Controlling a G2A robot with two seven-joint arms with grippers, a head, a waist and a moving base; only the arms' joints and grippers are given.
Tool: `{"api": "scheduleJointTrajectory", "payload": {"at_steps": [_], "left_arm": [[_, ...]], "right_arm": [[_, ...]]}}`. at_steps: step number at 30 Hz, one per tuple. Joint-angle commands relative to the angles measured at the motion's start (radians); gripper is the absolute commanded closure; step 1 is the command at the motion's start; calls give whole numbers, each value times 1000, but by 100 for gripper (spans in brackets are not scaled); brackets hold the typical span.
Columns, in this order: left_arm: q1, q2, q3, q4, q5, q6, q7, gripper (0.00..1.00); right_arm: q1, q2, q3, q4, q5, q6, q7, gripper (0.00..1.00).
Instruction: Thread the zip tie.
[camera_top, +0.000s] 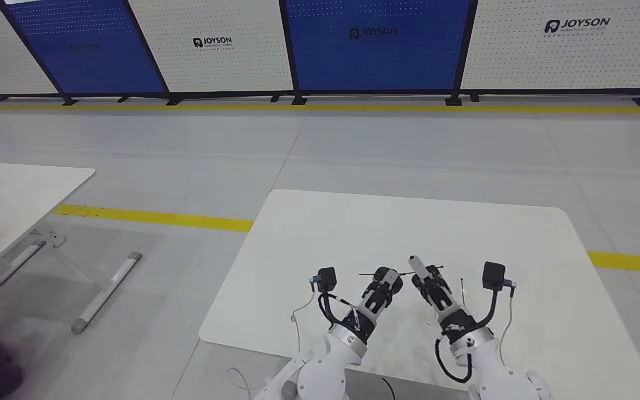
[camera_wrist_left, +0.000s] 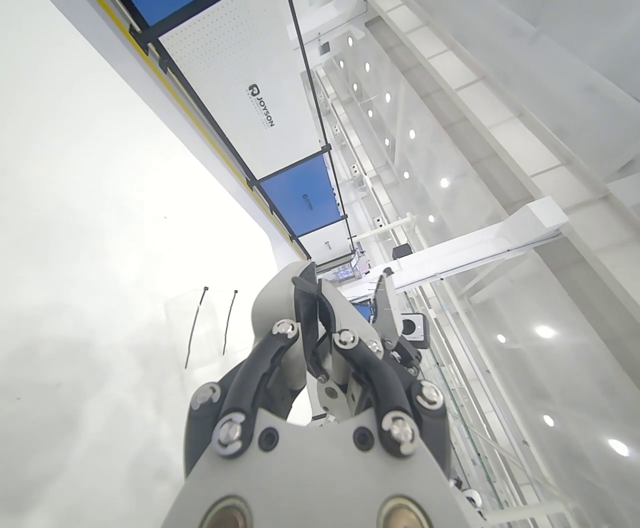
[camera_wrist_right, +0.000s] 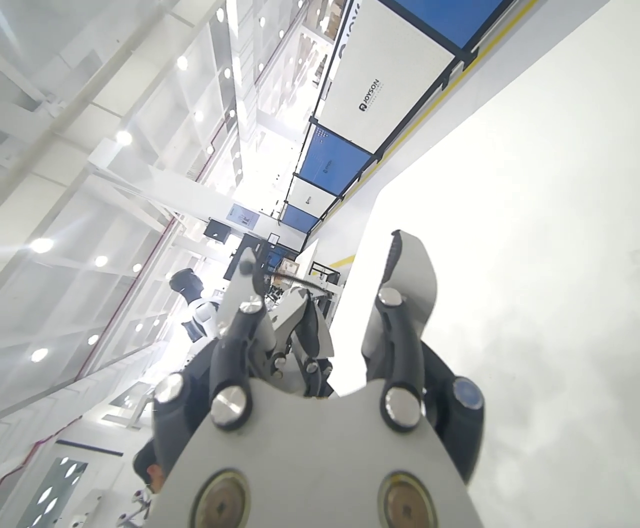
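Observation:
My left gripper (camera_top: 387, 279) (camera_wrist_left: 312, 282) hovers over the near part of the white table (camera_top: 400, 220), shut on a thin black zip tie (camera_wrist_right: 300, 283). The tie's end pokes out sideways (camera_top: 366, 272). In the right wrist view the tie crosses in front of the left gripper's fingers (camera_wrist_right: 300, 320). My right gripper (camera_top: 419, 266) (camera_wrist_right: 322, 252) is close beside the left one, tips almost meeting, and it is open with the tie's end between its fingers. The left wrist view shows it just beyond my left fingers (camera_wrist_left: 385, 282).
Two spare black zip ties (camera_wrist_left: 195, 325) (camera_wrist_left: 230, 320) lie flat on the table, on the right arm's side (camera_top: 462, 285). The table's near edge is just under the arms. Another white table (camera_top: 30, 190) stands far left, with a metal bar (camera_top: 105, 292) on the floor.

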Motion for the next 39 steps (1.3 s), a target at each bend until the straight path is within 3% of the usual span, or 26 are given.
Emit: {"api": "scheduleJointTrajectory", "payload": {"at_steps": [1,8,11,12,33,39], "left_arm": [[-1,0,1,2,-1,2,0,100],[-1,-1,0,2,-12,6,8,100],[-3,-2,-1,4,-22,4,15,100],[-3,-2,-1,4,-23,3,16,100],[-2,0,0,-13,-34,-1,-11,100],[-9,1,-1,-10,-22,15,-7,100]], "right_arm": [[-5,0,1,-2,-3,-8,-12,59],[-14,3,8,-3,-11,-15,-21,67],[-16,3,6,-2,-15,-17,-24,85],[-16,3,6,-2,-14,-17,-26,99],[8,7,4,16,22,-14,32,100],[9,9,13,13,19,-7,30,100]]}}
